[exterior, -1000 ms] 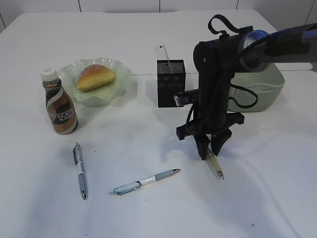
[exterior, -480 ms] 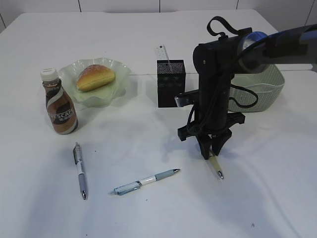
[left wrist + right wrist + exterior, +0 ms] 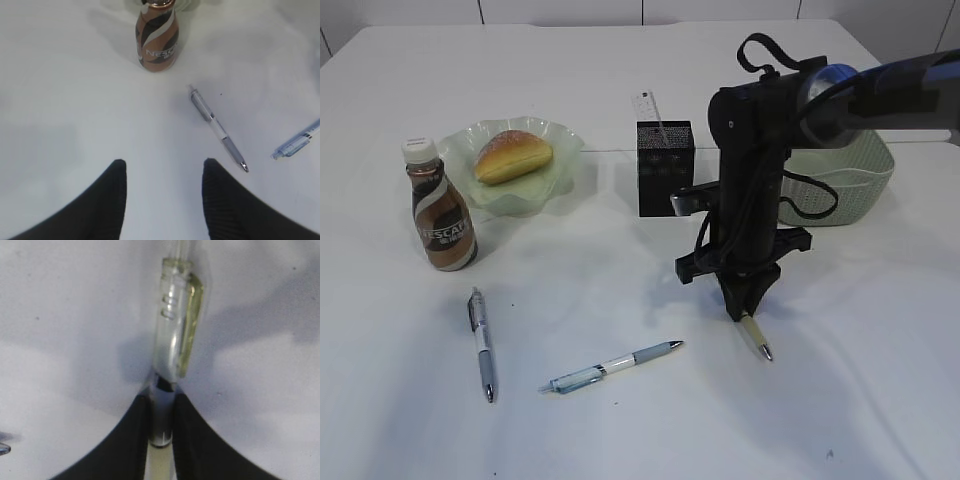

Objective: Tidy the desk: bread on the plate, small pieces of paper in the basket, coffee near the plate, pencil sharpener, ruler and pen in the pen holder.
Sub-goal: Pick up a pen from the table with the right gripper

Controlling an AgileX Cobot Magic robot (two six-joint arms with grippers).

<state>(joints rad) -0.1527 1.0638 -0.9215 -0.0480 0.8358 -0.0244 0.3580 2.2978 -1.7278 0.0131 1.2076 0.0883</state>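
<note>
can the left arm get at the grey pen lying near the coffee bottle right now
Probably yes. The left gripper hangs open and empty above bare table, and the grey pen lies just ahead to its right with nothing across it. The coffee bottle stands farther back, apart from it.

A cream pen between the right gripper's fingers, a white table (image 3: 880,400) beneath and around it, pale wall panels (image 3: 560,10) well beyond.
</note>
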